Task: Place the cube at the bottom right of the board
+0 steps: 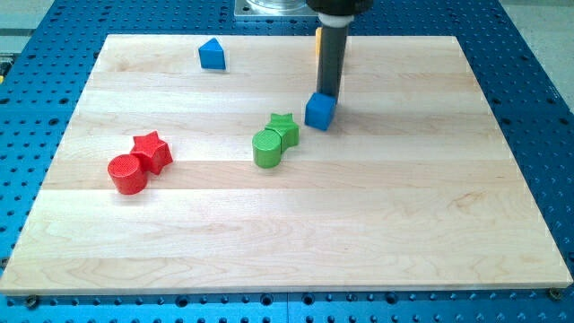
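Nearest, the red cylinder (127, 174) sits clear; with no hand fitted, my tip (327, 95) touches the blue cube (320, 111) mid-desk (296, 233) on its far side, so push steadily down-right, staying centred.

Blue cube (320, 111), pale wooden board (359, 233), dark rod (330, 63)

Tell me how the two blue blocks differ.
The blue cube has a flat square top; the other blue block comes to a peak, like a little house. The cube sits mid-board right at my tip; the peaked block stands alone near the view's top left. Both are the same blue.
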Robot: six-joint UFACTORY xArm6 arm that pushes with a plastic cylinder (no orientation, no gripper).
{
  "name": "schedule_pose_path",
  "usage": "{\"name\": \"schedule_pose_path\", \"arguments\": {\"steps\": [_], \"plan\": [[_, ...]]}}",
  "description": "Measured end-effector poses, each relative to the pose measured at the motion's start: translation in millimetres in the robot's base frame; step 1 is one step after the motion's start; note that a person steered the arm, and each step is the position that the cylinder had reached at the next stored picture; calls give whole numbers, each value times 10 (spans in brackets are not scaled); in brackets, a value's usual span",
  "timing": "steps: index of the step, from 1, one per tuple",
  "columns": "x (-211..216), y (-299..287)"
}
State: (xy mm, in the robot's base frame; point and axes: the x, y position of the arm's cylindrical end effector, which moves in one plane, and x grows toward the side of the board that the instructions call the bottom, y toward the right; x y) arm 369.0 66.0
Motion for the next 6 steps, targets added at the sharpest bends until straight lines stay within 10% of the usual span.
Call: {"name": "schedule_pose_path", "arguments": {"steps": [6], "plan": [[253, -292]]}}
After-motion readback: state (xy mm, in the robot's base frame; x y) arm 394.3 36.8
